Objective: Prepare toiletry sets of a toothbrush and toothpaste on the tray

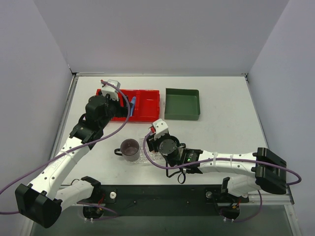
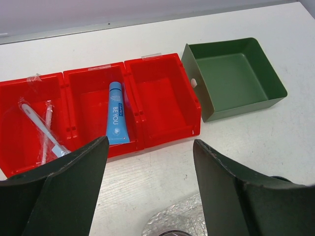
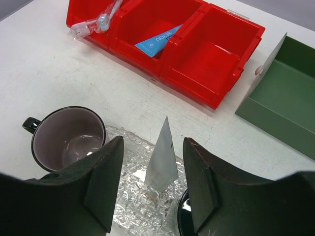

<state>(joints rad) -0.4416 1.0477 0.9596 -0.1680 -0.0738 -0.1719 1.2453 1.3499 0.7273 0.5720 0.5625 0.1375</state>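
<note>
The toothpaste (image 3: 161,162), a flat white tube, stands tilted over the clear bumpy tray (image 3: 133,206). Its orange cap is hidden. It sits between the fingers of my right gripper (image 3: 153,147), which is open and touches neither side of it. Another toothpaste tube (image 2: 117,113), a short light-blue piece printed BE YOU, lies in the middle compartment of the red bin (image 2: 162,132). My left gripper (image 2: 150,145) is open and empty, above the table just in front of that bin. From above, the left gripper (image 1: 118,98) is over the red bin (image 1: 147,105) and the right gripper (image 1: 155,135) is over the tray (image 1: 145,158).
A dark cup (image 3: 66,137) stands on the tray's left end, also seen from above (image 1: 130,149). A second dark rim (image 3: 183,221) shows by the right finger. A clear-wrapped white stick (image 2: 42,130) lies in the bin's left compartment. A green square bin (image 1: 182,104) stands right of the red bin.
</note>
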